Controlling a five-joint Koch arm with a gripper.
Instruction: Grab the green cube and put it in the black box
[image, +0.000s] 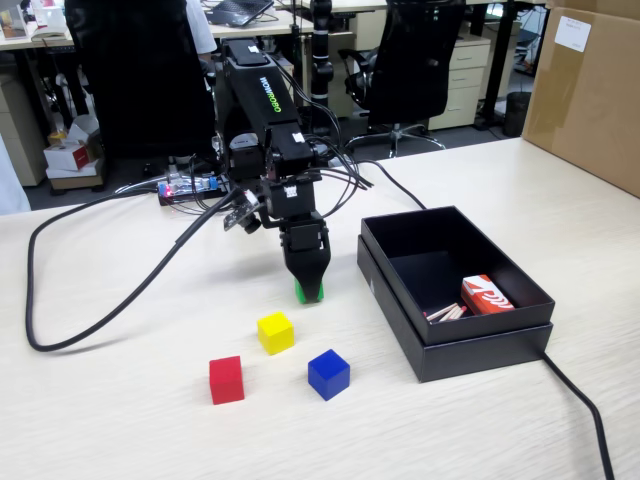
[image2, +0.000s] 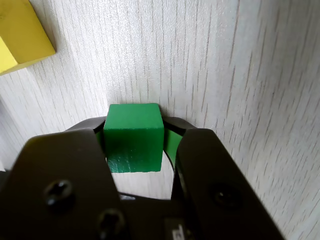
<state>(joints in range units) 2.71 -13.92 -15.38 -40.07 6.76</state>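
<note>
Bent forward and pointing straight down, gripper (image: 308, 288) tip at the table. In the wrist view, gripper (image2: 135, 137) jaws clamped on either side of the green cube (image2: 134, 136), seemingly touching both faces. Cube between the fingertips, low on the surface, perhaps resting on it.

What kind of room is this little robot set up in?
Most likely an office. Behind the table stand swivel chairs, desks with a drawer unit, and a laptop. A big cardboard carton sits on the table's far corner.
</note>
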